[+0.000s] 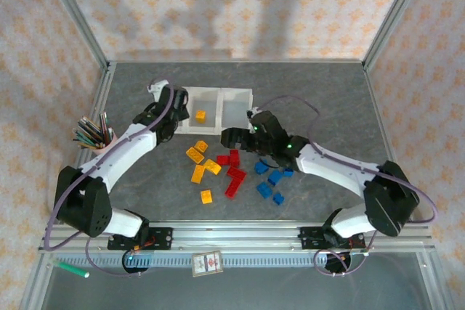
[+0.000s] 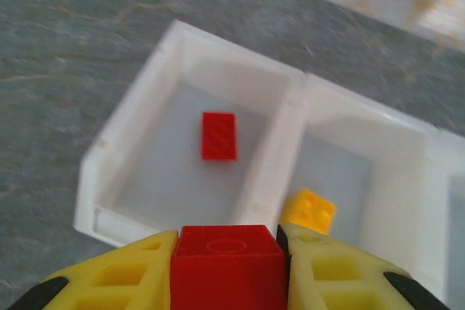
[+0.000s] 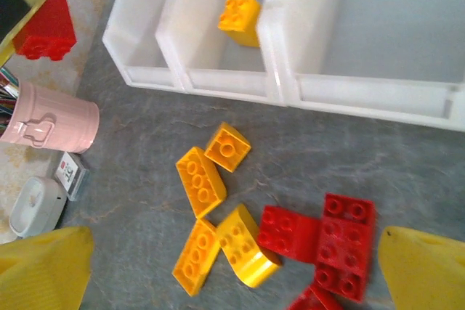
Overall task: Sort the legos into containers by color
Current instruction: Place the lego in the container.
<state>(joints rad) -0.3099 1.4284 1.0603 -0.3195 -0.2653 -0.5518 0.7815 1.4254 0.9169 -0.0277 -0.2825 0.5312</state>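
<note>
My left gripper point(image 2: 229, 270) is shut on a square red lego point(image 2: 228, 263) and hovers at the near edge of the left compartment of the white tray point(image 2: 288, 132). One red lego point(image 2: 219, 136) lies in that compartment, and a yellow one point(image 2: 309, 210) lies in the middle compartment. From above, the left gripper point(image 1: 176, 107) covers the tray's point(image 1: 218, 92) left end. My right gripper point(image 3: 232, 281) is open above the loose pile, over yellow legos point(image 3: 200, 179) and red legos point(image 3: 341, 241). Seen from above, the right gripper point(image 1: 228, 136) sits just in front of the tray.
Blue legos point(image 1: 270, 183) lie to the right of the red ones point(image 1: 234, 168), and yellow ones point(image 1: 200, 168) lie to the left. A pink cup of pencils point(image 1: 94, 136) stands left of the left arm. The tray's right compartment point(image 3: 392, 27) holds nothing.
</note>
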